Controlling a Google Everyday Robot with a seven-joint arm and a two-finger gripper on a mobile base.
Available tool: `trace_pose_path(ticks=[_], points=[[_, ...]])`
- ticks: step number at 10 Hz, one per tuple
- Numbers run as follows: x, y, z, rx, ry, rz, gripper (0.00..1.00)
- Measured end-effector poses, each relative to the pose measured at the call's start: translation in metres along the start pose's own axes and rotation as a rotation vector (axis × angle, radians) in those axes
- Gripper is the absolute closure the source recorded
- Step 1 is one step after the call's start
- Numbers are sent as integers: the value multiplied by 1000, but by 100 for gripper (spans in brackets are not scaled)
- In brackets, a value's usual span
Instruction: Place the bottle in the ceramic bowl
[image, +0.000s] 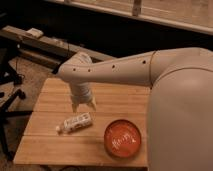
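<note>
Spread and empty, the end effector (84, 106) hangs above the bottle (76, 122) lying toward the counter's (50, 147) left edge. It is probably light, stiff, slick plastic, best grasped across its mid-body.

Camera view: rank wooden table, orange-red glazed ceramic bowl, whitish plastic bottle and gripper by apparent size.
Largest: wooden table
orange-red ceramic bowl
then whitish plastic bottle and gripper, hovering just behind it: alike, unranked.

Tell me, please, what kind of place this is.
Probably an office or lab: a wooden table, a wheeled chair base beside it, a long bench behind. The gripper hangs over the table, just behind the bottle.
</note>
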Motion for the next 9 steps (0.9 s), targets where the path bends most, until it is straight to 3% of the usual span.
trace_pose_path(ticks=[5,7,9], points=[[0,0,1,7,0,-8,35],[-2,11,2,97,-26,-161,35],[-5,11,3,200,-54,-395,35]])
